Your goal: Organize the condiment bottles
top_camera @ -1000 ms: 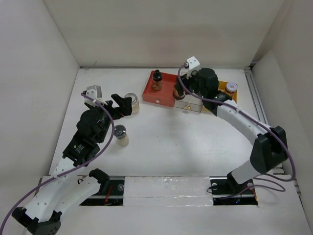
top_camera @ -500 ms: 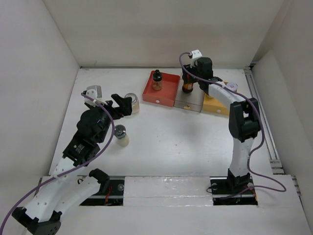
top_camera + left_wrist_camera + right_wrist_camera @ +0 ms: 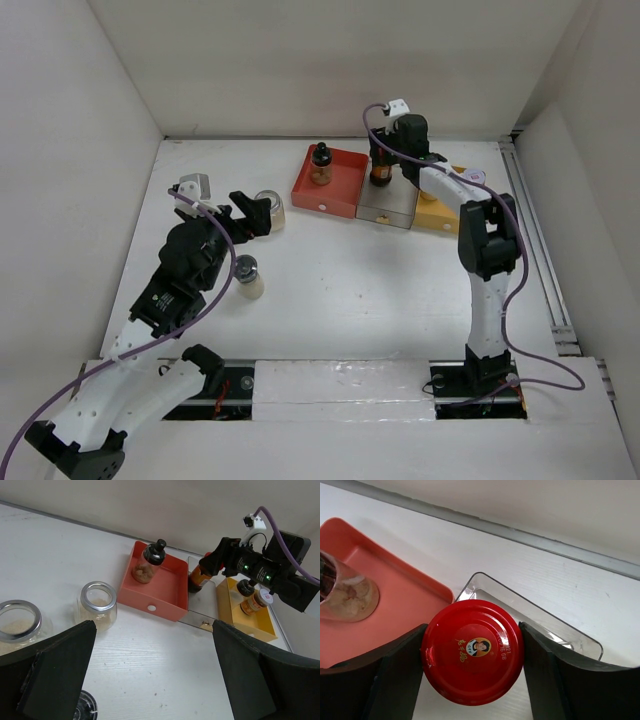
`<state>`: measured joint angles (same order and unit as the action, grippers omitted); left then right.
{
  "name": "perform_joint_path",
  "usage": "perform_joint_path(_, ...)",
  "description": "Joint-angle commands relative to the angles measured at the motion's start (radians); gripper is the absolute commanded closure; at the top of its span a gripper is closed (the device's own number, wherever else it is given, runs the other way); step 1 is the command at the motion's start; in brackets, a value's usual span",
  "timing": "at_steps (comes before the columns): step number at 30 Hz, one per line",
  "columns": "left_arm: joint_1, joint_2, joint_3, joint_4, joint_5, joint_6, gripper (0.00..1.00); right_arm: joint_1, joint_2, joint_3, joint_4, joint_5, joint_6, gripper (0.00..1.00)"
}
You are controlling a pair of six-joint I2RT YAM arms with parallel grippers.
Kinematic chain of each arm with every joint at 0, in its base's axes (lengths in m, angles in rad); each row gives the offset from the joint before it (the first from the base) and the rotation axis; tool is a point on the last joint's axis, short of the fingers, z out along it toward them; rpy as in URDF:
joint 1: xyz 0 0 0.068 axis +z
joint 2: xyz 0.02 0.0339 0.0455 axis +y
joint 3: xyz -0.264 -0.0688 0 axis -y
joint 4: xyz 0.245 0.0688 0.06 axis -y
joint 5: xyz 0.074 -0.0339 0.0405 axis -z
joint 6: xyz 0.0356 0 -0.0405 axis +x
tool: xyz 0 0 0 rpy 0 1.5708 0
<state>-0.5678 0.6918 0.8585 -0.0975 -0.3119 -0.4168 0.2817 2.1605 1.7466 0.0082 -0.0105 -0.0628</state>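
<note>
Right pincer (image 3: pixel 472 630) grips red-capped bottle (image 3: pixel 472 652); cap centred between jaws

Three trays sat side by side at the back of the surface (image 3: pixel 340 290), right of centre: the left tray (image 3: pixel 340 192), the middle tray (image 3: pixel 389 209) and the right tray (image 3: pixel 438 216). The first bottle (image 3: pixel 320 163) stood in the left tray, toward its back. The second bottle (image 3: pixel 198 578) was at the back of the middle tray, close to the left tray's wall, clasped between the fingers of the right end effector (image 3: pixel 472 645). A small jar (image 3: pixel 472 178) stood in the right tray, toward its back. On the surface left of the trays stood the inner jar (image 3: pixel 97 605), with the outer jar (image 3: pixel 17 625) farther left in the left wrist view. The left end effector (image 3: pixel 252 208) was just beside the inner jar, on its left. The near jar (image 3: pixel 248 278) stood closer to the arm bases.
</note>
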Motion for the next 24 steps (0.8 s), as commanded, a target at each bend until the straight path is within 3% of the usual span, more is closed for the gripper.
perform_joint_path(1,0.0,-0.005,0.002,0.036,0.017,0.009,0.01,0.002,-0.031,0.059,0.116,0.026,0.018,0.23)
perform_joint_path(2,0.0,-0.005,0.002,0.036,0.017,0.009,0.01,0.002,-0.042,0.036,0.116,0.026,0.018,0.12)
perform_joint_path(5,0.0,-0.005,0.002,0.036,0.017,0.009,0.01,0.002,-0.114,0.007,0.125,0.026,0.018,0.01)
perform_joint_path(11,0.0,-0.005,0.002,0.036,-0.018,0.009,0.01,0.057,-0.352,-0.16,0.134,-0.089,0.008,0.03)
perform_joint_path(13,0.0,-0.026,0.002,0.025,-0.082,0.0,0.01,0.126,-0.407,-0.26,0.148,-0.173,0.017,0.17)
perform_joint_path(15,0.0,-0.041,0.002,0.012,-0.178,-0.04,0.01,0.233,-0.429,-0.321,0.176,-0.274,0.017,0.38)
perform_joint_path(16,0.0,-0.06,0.002,-0.001,-0.212,-0.059,0.01,0.276,-0.429,-0.373,0.19,-0.287,0.017,0.6)
perform_joint_path(17,0.0,-0.07,0.002,-0.001,-0.242,-0.074,0.01,0.321,-0.441,-0.39,0.19,-0.296,0.017,0.69)
perform_joint_path(19,0.0,-0.093,-0.007,-0.001,-0.297,-0.1,0.01,0.446,-0.441,-0.413,0.19,-0.339,-0.017,0.71)
perform_joint_path(22,0.0,-0.135,-0.007,-0.011,-0.343,-0.111,0.01,0.586,-0.461,-0.441,0.19,-0.359,-0.083,0.35)
perform_joint_path(23,0.0,-0.159,-0.007,-0.011,-0.352,-0.111,0.01,0.612,-0.461,-0.441,0.19,-0.37,-0.094,0.14)
perform_joint_path(24,0.0,-0.172,-0.007,-0.011,-0.352,-0.111,0.01,0.635,-0.438,-0.441,0.19,-0.37,-0.103,0.07)
